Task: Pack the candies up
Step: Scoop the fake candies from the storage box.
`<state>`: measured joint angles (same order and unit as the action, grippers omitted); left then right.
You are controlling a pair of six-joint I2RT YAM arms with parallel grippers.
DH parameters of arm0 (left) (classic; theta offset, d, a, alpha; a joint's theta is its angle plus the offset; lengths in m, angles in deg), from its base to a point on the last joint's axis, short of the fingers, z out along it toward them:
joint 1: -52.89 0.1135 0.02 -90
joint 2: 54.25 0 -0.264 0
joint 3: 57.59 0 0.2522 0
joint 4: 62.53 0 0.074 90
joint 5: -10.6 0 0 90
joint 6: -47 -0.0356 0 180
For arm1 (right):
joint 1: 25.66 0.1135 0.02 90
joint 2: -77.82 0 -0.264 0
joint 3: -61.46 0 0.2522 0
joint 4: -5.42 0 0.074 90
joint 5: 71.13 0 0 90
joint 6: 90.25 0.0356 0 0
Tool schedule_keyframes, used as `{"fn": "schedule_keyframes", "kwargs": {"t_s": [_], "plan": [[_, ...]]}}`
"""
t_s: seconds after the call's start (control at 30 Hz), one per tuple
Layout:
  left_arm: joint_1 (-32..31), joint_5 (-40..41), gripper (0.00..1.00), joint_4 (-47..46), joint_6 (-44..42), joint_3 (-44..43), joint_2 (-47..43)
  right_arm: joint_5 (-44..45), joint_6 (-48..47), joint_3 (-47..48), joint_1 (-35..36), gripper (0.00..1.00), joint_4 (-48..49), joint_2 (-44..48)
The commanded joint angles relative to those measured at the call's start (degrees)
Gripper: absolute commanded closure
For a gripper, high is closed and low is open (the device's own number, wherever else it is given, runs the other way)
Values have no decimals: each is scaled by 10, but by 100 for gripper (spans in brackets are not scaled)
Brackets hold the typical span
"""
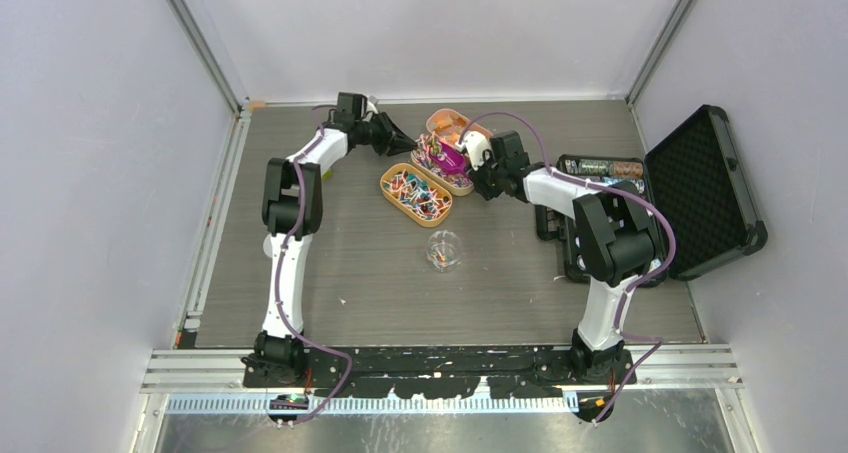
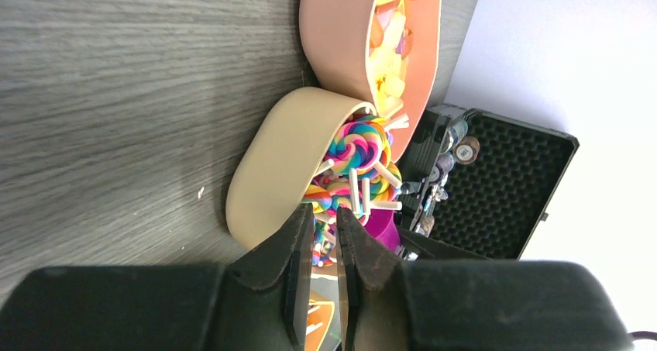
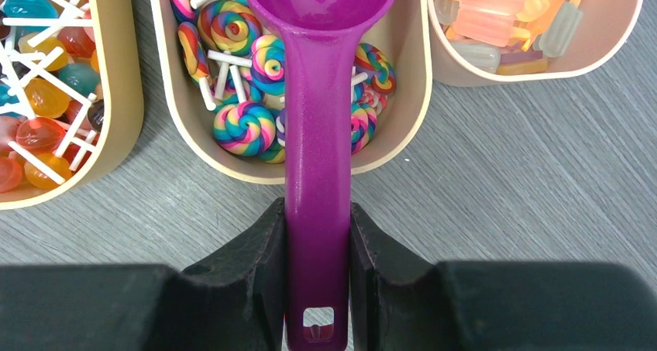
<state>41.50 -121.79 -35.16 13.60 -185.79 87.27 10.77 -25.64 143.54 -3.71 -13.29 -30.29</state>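
Right arm: we see the right gripper [image 3: 318,239] clamped on the handle of the magenta scoop [image 3: 318,118], one finger pressed against each side, near the end with the square hole.
Scoop: its handle runs out from the fingers over the near rim of the beige tray [image 3: 256,174], and its bowl sits above the sweets at the tray's far part. We cannot tell whether the bowl touches them.
Task items: the candies [image 3: 242,128] lie in three oval trays set side by side. Rainbow swirl lollipops with white sticks fill the beige tray.
Neighbouring trays: the tan tray [image 3: 120,72] holds round translucent lollipops in red, orange and blue. The peach tray [image 3: 534,78] holds pale ice-lolly shapes in pink, yellow and orange.
Left arm: the left gripper [image 2: 322,218] has its fingers drawn almost together, with only a thin slit between them and nothing in it. Its tips point at the end of the beige tray, just beside it. We cannot tell whether they touch.
Cup: a small clear cup [image 1: 443,250] stands apart from the trays, nearer the arm bases, with a few coloured bits inside.
Case: a black case [image 1: 705,188] lies open near the right arm, foam in its lid.
Surface: everything rests on the grey wood-grain table [image 1: 350,263].
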Motion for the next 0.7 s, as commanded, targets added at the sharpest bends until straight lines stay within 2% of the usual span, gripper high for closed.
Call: {"fn": "schedule_keyframes", "kwargs": {"t_s": [0.0,0.67], "plan": [[-4,-27,81,6,-6,-18,-13,-13,-12,-16,-1,100,20,28],[-4,-24,81,22,-24,-9,-27,-16,-9,-43,-9,100,46,43]]}}
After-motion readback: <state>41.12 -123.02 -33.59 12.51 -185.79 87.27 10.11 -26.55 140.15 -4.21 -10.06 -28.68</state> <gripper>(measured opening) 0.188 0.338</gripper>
